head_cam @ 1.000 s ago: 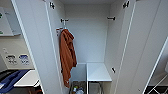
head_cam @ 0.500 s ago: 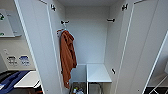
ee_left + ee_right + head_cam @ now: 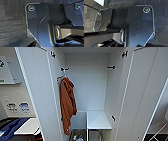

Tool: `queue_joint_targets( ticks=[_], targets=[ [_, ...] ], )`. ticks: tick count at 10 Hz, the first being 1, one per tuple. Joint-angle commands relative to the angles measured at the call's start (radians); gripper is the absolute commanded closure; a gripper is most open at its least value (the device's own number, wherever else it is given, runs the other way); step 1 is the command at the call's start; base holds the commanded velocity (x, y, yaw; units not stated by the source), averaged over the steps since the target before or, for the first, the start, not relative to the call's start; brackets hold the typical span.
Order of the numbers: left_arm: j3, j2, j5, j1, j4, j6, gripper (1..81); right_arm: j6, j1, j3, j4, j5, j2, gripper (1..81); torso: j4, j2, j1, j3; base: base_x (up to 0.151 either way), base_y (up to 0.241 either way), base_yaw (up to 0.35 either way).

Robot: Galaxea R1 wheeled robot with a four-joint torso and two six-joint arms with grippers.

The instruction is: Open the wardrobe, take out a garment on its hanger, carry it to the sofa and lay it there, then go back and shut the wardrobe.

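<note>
Wardrobe (image 3: pixel 86 92) seen from close in front, both doors swung wide, left door (image 3: pixel 37 97) and right door (image 3: pixel 142 97) framing a mostly bare interior. Hanging on the left end of the rail: a long rust-orange hooded garment (image 3: pixel 67 107), reaching down near a clutter of small items on the wardrobe floor (image 3: pixel 78 135). To the right inside, a low white shelf (image 3: pixel 98 120). No black top anywhere on the rail (judged already taken out and delivered, since the rail otherwise hangs bare). Sofa not to be placed from here; something blue (image 3: pixel 11 127) lying at far left beside a white tabletop (image 3: pixel 27 127), too unclear to name. Opening step clearly done; removal of the garment seemingly done; closing of the doors not yet done, both panels being fully open. Wrist views looking down on dark carpet (image 3: pixel 12 25), with robot plate and bar in front. State of the jaws on either arm: cannot tell, fingers not to be made out. Judged stage: back at the wardrobe, with the closing of the two doors left as the remaining work.
</note>
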State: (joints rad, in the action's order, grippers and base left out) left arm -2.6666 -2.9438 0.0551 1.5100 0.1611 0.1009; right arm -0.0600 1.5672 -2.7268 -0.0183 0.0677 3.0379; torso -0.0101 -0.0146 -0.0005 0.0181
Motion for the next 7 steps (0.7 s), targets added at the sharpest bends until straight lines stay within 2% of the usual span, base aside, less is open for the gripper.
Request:
queue_joint_targets(
  ticks=[1, 2, 5, 7],
  targets=[
    [0.011, 0.046, 0.011, -0.078, -0.186, -0.138, 1.0, -0.001, -0.071, 0.036, 0.003, -0.054, -0.029, 1.0, 0.000, 0.000, 0.001, 0.000, 0.000, 0.000, 0.000],
    [0.034, 0.066, 0.012, -0.089, -0.190, -0.135, 1.0, -0.001, -0.081, 0.072, 0.003, -0.054, -0.057, 1.0, 0.000, 0.000, 0.001, 0.000, 0.000, 0.000, 0.000],
    [0.358, 0.294, -0.049, -0.109, -0.190, -0.130, 1.0, 0.009, -0.123, 0.333, -0.005, -0.054, -0.274, 1.0, 0.000, 0.000, 0.001, 0.000, 0.000, 0.000, 0.000],
    [0.479, 0.419, -0.058, -0.145, -0.212, -0.118, 1.0, 0.011, -0.169, 0.466, -0.008, -0.052, -0.410, 1.0, 0.000, 0.000, 0.001, 0.000, 0.000, 0.000, 0.000]
  ],
)
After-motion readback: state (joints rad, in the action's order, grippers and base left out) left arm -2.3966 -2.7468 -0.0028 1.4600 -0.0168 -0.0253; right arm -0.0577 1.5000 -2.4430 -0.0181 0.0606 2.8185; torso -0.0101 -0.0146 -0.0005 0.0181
